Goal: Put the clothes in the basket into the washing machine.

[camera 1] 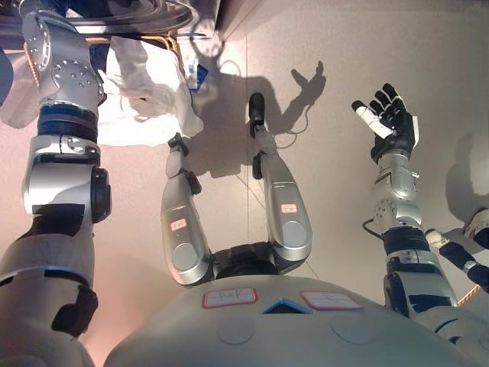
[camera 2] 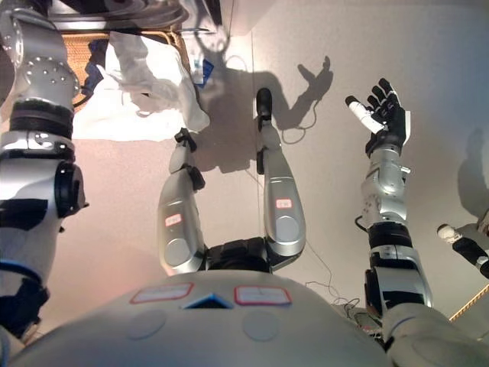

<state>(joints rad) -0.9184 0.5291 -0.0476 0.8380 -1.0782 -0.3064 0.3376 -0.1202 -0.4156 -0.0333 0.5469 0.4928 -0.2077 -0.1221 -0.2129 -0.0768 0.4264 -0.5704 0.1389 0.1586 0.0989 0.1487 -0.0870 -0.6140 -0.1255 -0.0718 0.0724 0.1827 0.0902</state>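
Note:
A wicker basket (camera 2: 80,53) stands at the top left on the floor. A large white cloth (camera 1: 145,84) hangs out of it and spreads onto the floor, with a bit of blue clothing (camera 2: 93,55) behind it. A shiny round metal rim (camera 1: 145,14), apparently the washing machine's door, shows at the top edge above the basket. My left arm reaches up along the left side, and its hand is past the top edge. My right hand (camera 1: 391,116) is raised at the right, open and empty, far from the basket.
A pale panel edge (camera 1: 233,23) runs down from the top beside the metal rim. At the right edge a white and dark shape (camera 1: 474,229), perhaps a person's shoe, lies on the floor by an orange line (camera 2: 470,302).

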